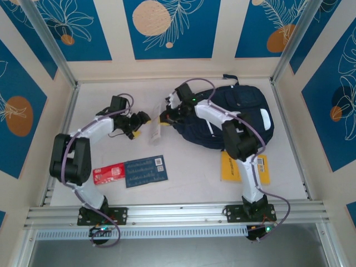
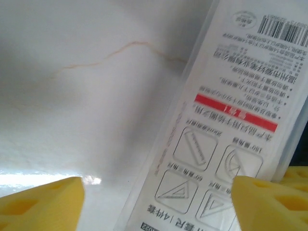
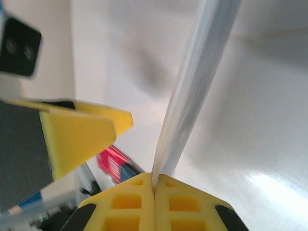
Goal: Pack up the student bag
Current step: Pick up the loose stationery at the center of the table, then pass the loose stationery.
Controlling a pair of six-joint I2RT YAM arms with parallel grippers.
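The student bag [image 1: 245, 108] lies at the back right of the table, dark navy with a white patch. A flat clear packet holding a ruler set [image 1: 157, 130] stands between the two grippers, left of the bag. My right gripper [image 1: 165, 115] is shut on the packet's thin edge [image 3: 197, 82], its yellow fingers pressed together [image 3: 154, 187]. My left gripper [image 1: 142, 118] is open. Its yellow fingertips [image 2: 43, 202] stand wide apart either side of the printed packet [image 2: 226, 120], close to it without pinching it.
A blue card [image 1: 146, 170] and a red packet [image 1: 109, 173] lie at the front left. A yellow book [image 1: 231, 167] lies under the right arm near the front right. Cage walls and rails enclose the table.
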